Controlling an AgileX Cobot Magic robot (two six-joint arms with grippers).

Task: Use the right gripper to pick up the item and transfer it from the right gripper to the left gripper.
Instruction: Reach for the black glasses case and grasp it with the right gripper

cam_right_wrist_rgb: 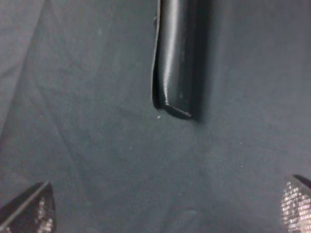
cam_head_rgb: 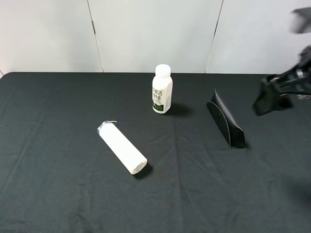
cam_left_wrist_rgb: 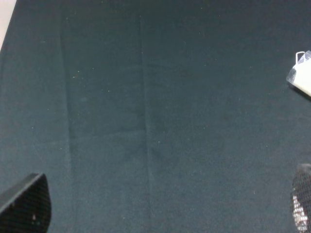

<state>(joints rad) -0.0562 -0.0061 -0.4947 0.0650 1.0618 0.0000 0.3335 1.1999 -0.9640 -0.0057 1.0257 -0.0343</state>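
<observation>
Position of item: the glasses case (cam_head_rgb: 226, 125) rests on the table (cam_head_rgb: 58, 194) at right of centre in the high view, apart from the white bottle (cam_head_rgb: 162, 90) and the white tube (cam_head_rgb: 122, 148). Its long axis runs from upper left to lower right of that frame, with the blunt end nearest the lower right.

Right gripper (cam_head_rgb: 272, 98): hangs above the table at the upper right edge of the high view, blurred there. The case lies to its left and a little lower in the frame, near but not touching. The right wrist camera shows the two jaw tips far apart with only cloth between them, so the jaws are wide and hold nothing. The case's near end sits ahead of the gap, and its long axis points away from the jaws rather than across them. In my judgement, closing would therefore bear on the narrow width.

Left gripper (cam_left_wrist_rgb: 163, 213): absent from the high view. Its own camera shows jaw tips wide apart over bare cloth, empty, with only the tube's wrapped end nearby.

Finding: the right arm is plainly the nearer. The pickup has not begun.
</observation>
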